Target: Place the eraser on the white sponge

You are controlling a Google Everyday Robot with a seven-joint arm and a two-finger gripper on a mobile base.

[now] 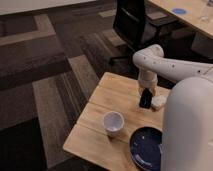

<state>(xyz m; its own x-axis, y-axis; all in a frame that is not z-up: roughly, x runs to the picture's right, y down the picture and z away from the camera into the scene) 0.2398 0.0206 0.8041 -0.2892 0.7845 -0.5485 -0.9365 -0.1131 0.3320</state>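
My gripper [145,98] hangs down from the white arm over the back right part of the wooden table [105,107]. Its dark tip is raised, well above the tabletop. The white sponge [159,102] lies on the table well below it, to the right in the picture. The black eraser is not clearly separate from the dark gripper tip; I cannot tell whether it is held there.
A white paper cup [113,123] stands upright at the table's middle front. A dark blue round plate [146,147] lies at the front right, partly behind my white arm body [187,130]. A black office chair [132,22] stands behind the table. Patterned carpet lies to the left.
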